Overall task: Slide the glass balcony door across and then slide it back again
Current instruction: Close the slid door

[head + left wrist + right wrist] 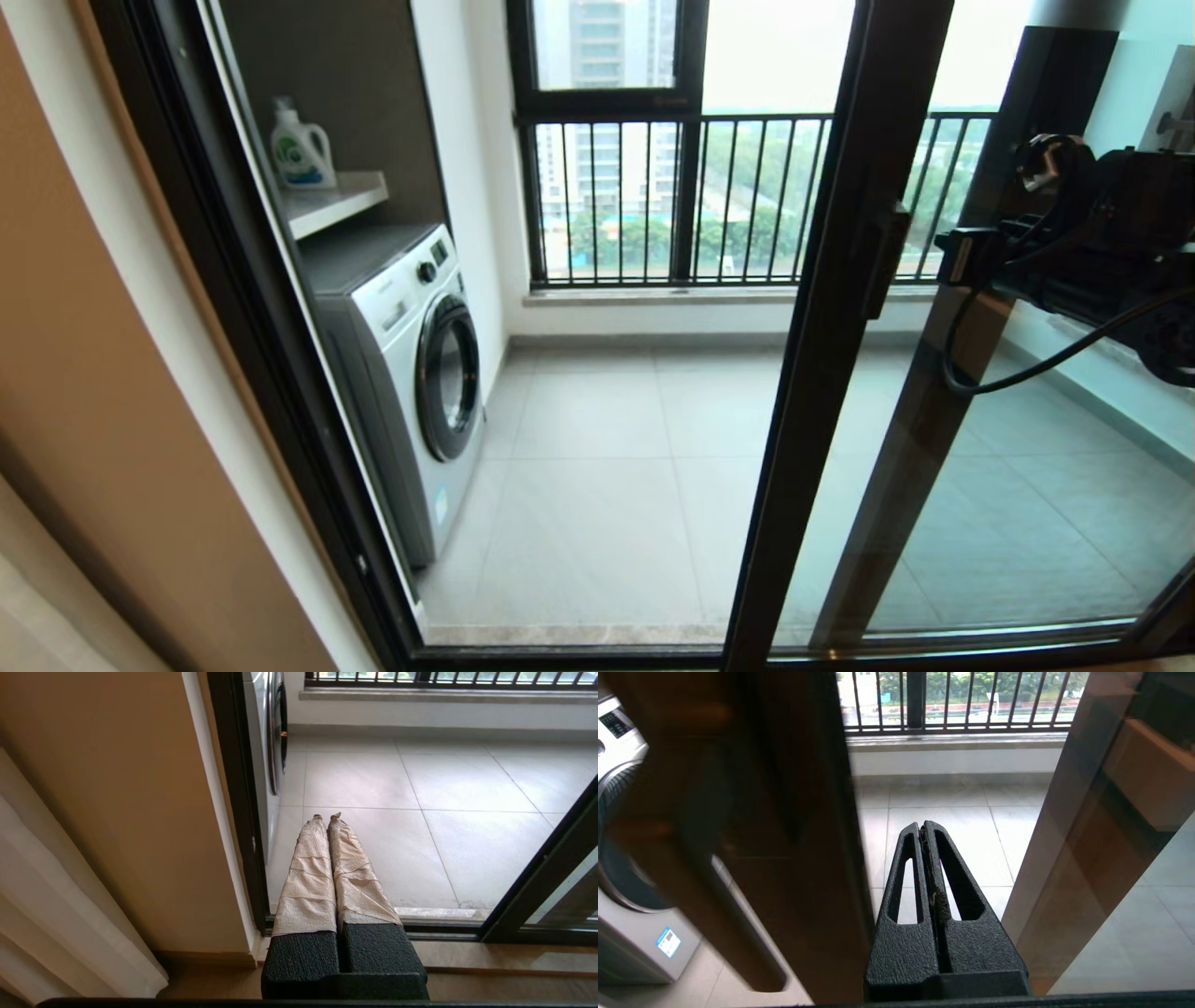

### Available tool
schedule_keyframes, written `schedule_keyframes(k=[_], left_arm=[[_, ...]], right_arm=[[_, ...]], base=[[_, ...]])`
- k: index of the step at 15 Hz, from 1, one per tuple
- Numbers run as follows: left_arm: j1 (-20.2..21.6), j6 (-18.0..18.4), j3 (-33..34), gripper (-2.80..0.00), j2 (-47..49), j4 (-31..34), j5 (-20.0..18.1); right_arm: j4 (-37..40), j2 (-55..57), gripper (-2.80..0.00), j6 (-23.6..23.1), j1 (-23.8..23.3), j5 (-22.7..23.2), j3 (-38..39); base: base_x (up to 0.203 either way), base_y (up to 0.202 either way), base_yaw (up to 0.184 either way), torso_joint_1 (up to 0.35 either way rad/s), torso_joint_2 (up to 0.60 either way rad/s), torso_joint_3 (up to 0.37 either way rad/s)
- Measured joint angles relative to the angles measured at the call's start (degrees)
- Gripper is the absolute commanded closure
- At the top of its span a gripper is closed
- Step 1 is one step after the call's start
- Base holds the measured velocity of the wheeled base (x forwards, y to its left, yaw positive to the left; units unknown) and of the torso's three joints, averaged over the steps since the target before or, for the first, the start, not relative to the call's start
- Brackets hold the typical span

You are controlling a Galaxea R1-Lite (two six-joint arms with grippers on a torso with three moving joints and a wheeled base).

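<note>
Right gripper (924, 828) nearest, raised at right of head view, jaws closed together, gripping nothing, tips just beside dark upright of glass balcony door (822, 373). Door stands partway across opening, short bar handle (885, 261) on upright, doorway open on left half. Left gripper (327, 817) low by door track, paper-wrapped jaws pressed shut, empty. Beyond: washing machine (411, 373), detergent bottle (301, 149) on shelf, tiled balcony floor (607, 448), railing window (653, 187).

Three views set facing the balcony.
From the head it is overlooked; low and near, the washing machine (411, 373) and tiled floor (420, 812) are shared by both wrists.
</note>
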Motion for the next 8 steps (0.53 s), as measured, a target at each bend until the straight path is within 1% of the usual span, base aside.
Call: schedule_keyframes(k=[6, 8], left_arm=[[0.0, 0.0, 0.0, 0.0, 0.0, 0.0, 0.0], [0.0, 0.0, 0.0, 0.0, 0.0, 0.0, 0.0]], right_arm=[[-1.2, -1.0, 0.0, 0.1, 2.0, -1.1, 0.1], [-1.2, -2.1, 0.0, 0.2, 2.0, -1.4, 0.0]], base=[[0.0, 0.0, 0.0, 0.0, 0.0, 0.0], [0.0, 0.0, 0.0, 0.0, 0.0, 0.0]])
